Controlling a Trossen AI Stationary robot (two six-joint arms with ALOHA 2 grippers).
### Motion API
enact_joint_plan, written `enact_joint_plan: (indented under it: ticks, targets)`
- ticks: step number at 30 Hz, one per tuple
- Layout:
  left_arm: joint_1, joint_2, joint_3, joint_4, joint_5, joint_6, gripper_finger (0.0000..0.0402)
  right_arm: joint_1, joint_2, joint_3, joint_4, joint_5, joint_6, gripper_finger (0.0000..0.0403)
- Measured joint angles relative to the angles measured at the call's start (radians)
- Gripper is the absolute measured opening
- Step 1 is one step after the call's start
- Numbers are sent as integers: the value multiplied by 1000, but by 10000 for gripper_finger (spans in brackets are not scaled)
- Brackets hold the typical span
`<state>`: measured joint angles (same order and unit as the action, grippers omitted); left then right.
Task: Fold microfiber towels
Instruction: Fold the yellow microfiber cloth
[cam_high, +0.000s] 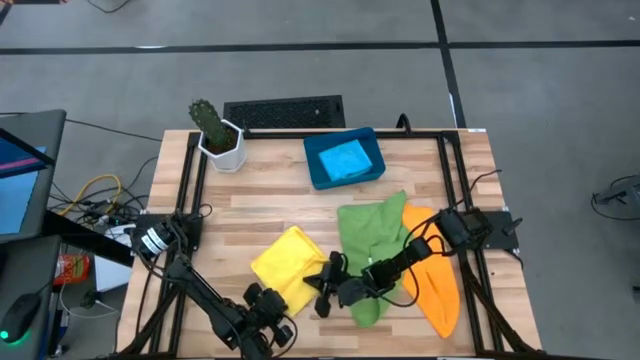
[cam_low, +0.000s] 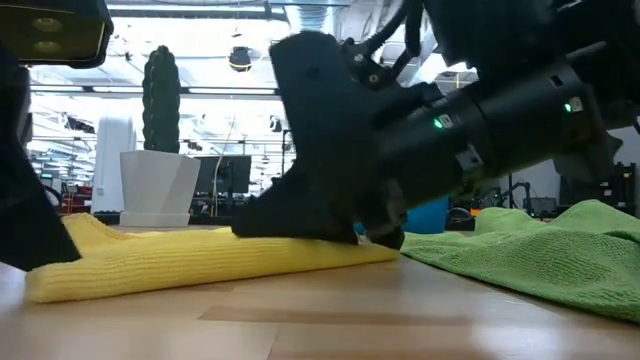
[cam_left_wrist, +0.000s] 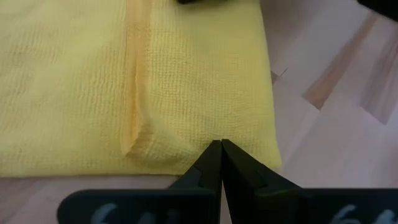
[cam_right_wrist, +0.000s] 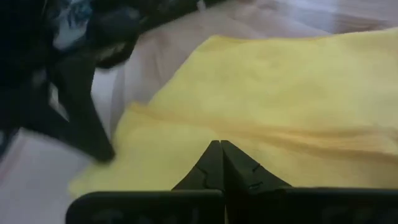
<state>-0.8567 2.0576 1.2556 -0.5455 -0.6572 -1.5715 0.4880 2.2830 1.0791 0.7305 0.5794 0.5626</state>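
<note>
High view is taking in the whole slatted wooden table (cam_high: 260, 200): the folded yellow microfiber towel (cam_high: 288, 262) is lying near its front edge, beside the rumpled green towel (cam_high: 372, 240), the orange towel (cam_high: 440, 285) and the light blue towel (cam_high: 345, 160) in a dark-blue tray (cam_high: 316, 172). Both wrist views are showing what it cannot: the left gripper (cam_left_wrist: 220, 149) and right gripper (cam_right_wrist: 220, 149), jaws pressed together, tips resting on yellow cloth. Low view is revealing a workshop behind, arms blocking much.
</note>
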Motion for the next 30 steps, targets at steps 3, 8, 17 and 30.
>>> enact_joint_plan:
  ticks: [3, 8, 17, 30]
  targets:
    - [-5, -44, 20, -58, -10, -20, 0, 0, -11, 2, -5, -21, -71, 19]
    - [-36, -135, 131, -223, -258, -28, 0, -4, -6, 5, -3, -11, -25, 17]
    - [-2, -15, 105, -142, -207, 37, 0, -6, -7, 5, -10, -11, -36, 26]
    - [-15, 56, 83, -313, -66, -260, 0, -4, -10, 3, -1, -15, -39, 24]
